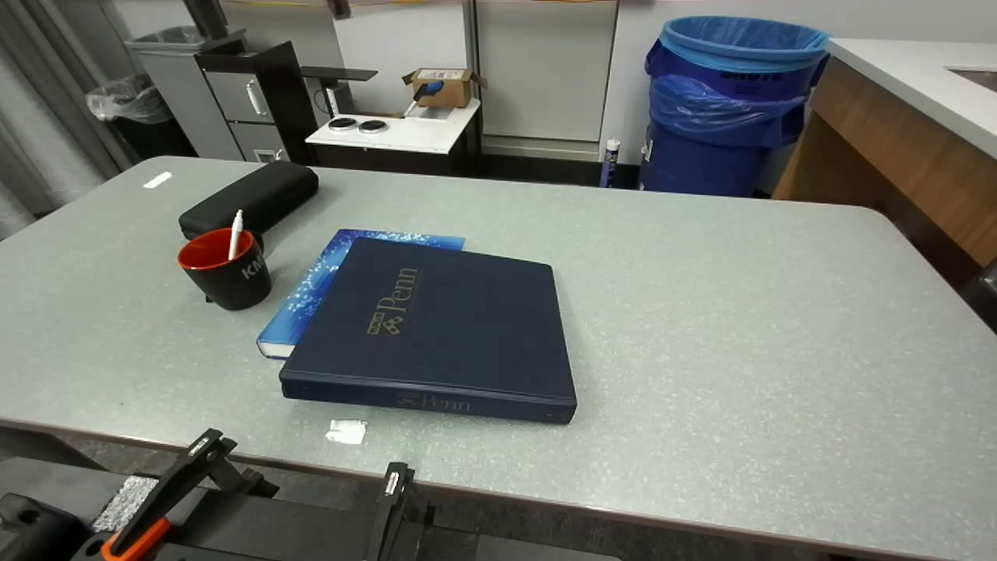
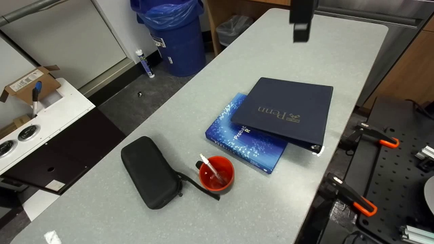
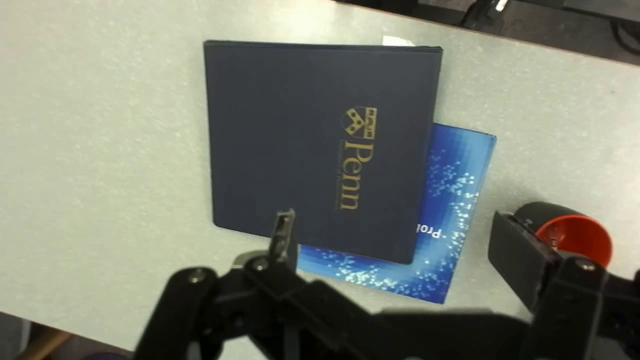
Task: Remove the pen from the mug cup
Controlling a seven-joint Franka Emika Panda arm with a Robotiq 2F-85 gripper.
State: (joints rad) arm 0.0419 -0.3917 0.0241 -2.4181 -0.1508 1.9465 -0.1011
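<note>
The mug cup point(image 1: 226, 273), black outside and red inside, stands upright on the table; it shows from above in an exterior view point(image 2: 217, 173). The pen point(image 1: 235, 235), thin and pale with a white end, leans inside it and sticks up past the rim, also in an exterior view point(image 2: 212, 167). In the wrist view the mug point(image 3: 580, 240) is at the right, partly behind a finger, and the pen is mostly hidden. My gripper point(image 3: 393, 235) is open and empty, high above the books. One fingertip shows at the top of an exterior view point(image 2: 301, 32).
A dark blue Penn binder point(image 1: 436, 327) lies on a blue book point(image 2: 247, 135) beside the mug. A black oblong case point(image 2: 151, 173) lies next to the mug, its strap point(image 2: 200, 186) reaching the mug's base. Clamps point(image 1: 389, 506) stand at the table's near edge.
</note>
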